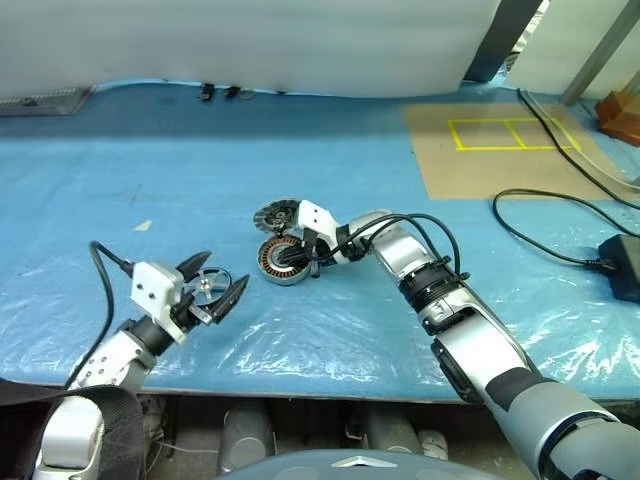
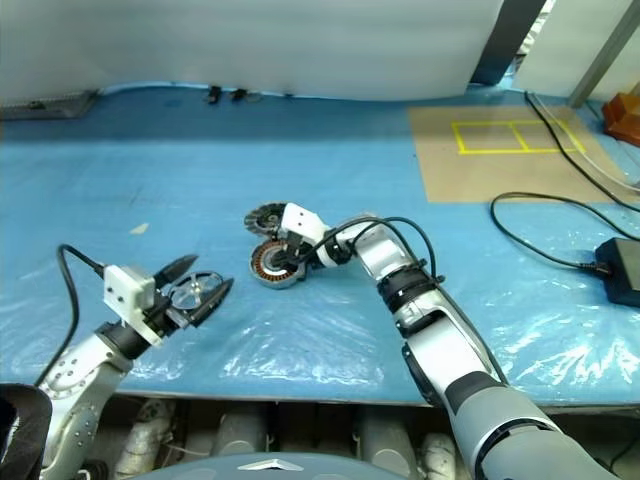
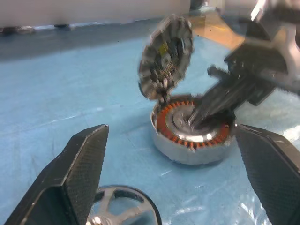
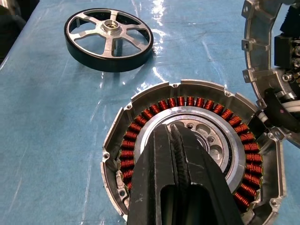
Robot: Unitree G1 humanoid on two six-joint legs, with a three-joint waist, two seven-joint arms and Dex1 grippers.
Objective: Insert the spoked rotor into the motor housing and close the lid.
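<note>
The rotor [image 1: 209,285] lies flat on the worktop [image 1: 300,160] between the left hand's [image 1: 222,288] spread fingers. The housing [image 1: 284,260], lid [image 1: 277,214] up, sits to its right; the right hand [image 1: 297,259], fingers together, presses its hub.

hidden: motor housing [image 4: 187,154] hub — under right fingers [image 4: 180,187] | cut off: spoked rotor [image 3: 123,210] — lower half

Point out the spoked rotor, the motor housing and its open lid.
spoked rotor [image 4: 108,33]: right wrist view, hub.
motor housing [image 4: 140,110]: right wrist view, copper windings.
lid [image 3: 165,58]: left wrist view, inner face.
</note>
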